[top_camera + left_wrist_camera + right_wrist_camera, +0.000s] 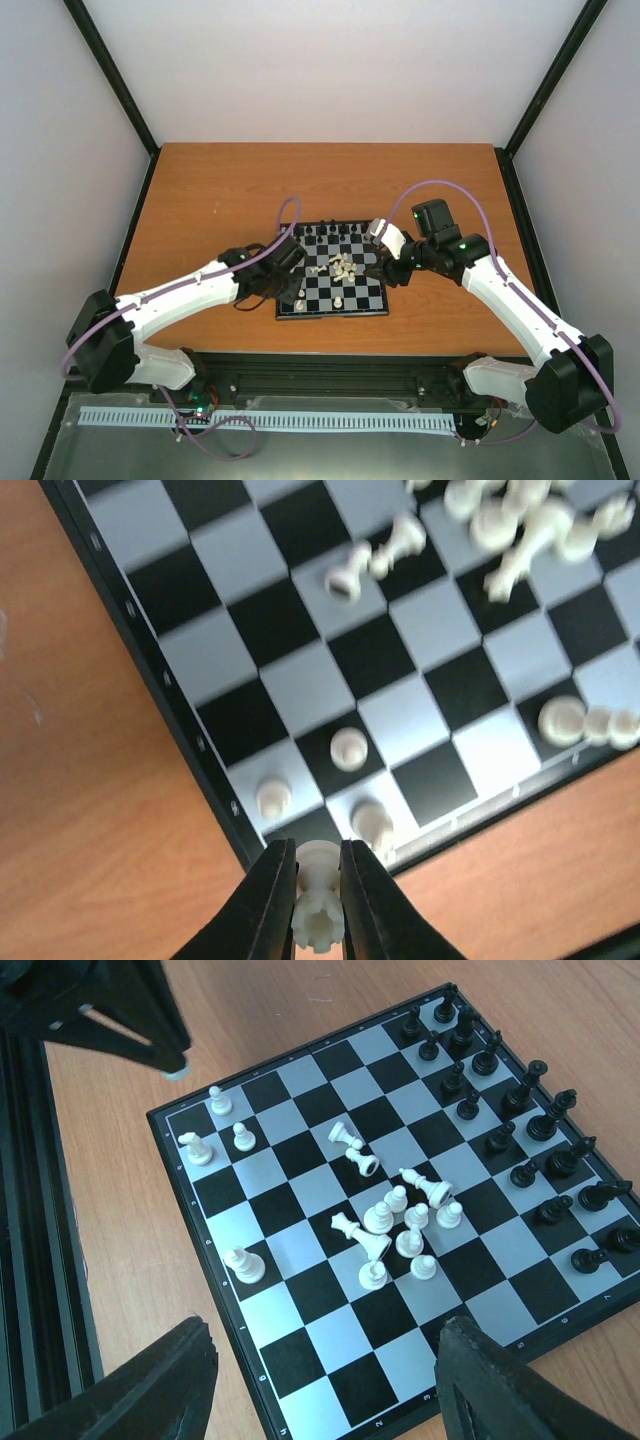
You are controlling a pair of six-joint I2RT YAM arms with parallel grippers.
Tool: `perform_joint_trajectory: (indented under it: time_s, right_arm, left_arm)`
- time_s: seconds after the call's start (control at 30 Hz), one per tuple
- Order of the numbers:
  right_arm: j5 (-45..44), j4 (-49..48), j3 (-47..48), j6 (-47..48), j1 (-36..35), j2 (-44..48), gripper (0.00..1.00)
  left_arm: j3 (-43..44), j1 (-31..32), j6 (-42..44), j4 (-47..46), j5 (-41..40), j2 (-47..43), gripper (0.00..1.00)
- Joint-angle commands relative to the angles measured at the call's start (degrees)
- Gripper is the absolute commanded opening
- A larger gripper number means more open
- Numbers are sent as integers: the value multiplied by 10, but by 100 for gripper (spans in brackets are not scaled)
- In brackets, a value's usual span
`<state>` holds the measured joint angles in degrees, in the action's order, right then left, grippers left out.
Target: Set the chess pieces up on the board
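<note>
1. Left gripper (318, 858): the jaws are drawn almost together on a white rook-like piece (317, 905), pinched at its stem with the notched crown towards the camera. It hangs over the near left corner of the board (250, 650). Whether its base touches the square cannot be told.
2. Right gripper (325, 1360): the jaws are spread wide and hold nothing. It is poised at the right edge of the board.
3. Task state: the black pieces (520, 1130) stand in 2 rows along the far edge. Most white pieces lie in a heap (400, 1230) at mid-board, and only a few stand near the near edge.
4. Risk, toppling: the held piece is tiny. If the jaws part before its base sits flat, it may tip over or roll across the border onto the table (200, 200).
5. Risk, neighbours: 3 standing white pieces (348, 748) are just beside the target corner. Fingers spreading or lifting away could knock them down.
6. Risk, misplacement: the corner square is in plain view, but the piece may land astride 2 squares or on the border.
7. Risk, heap: the heaped pieces touch and some lie flat. A closing right gripper could catch 2 at once or scatter them, and both arms crowd 1 small board.
</note>
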<state>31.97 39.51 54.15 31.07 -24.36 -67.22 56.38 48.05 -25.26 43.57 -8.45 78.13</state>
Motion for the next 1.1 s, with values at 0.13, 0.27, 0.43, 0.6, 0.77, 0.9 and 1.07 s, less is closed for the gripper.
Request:
perform_joint_trajectory:
  time_s: [0.13, 0.27, 0.43, 0.6, 0.77, 0.9, 1.07]
  right_arm:
    - [11, 2, 0, 3, 5, -12, 61]
    - [14, 4, 1, 3, 5, -17, 61]
    - [9, 3, 0, 3, 5, -16, 61]
    - [7, 3, -1, 3, 5, -15, 61]
    - [8, 3, 0, 5, 5, -17, 61]
    - [8, 4, 0, 4, 5, -17, 61]
    - [8, 4, 0, 4, 5, -15, 61]
  left_arm:
    - [-89, 21, -54, -7, 35, -49, 17]
    - [-105, 22, -51, -32, 45, -42, 17]
    - [-105, 22, -43, -49, 43, -12, 17]
    - [-101, 22, -38, -56, 34, 11, 17]
    - [-99, 22, -43, -60, 20, 16, 17]
    - [-98, 22, -40, -61, 16, 22, 16]
    - [-91, 22, -41, -61, 17, 34, 14]
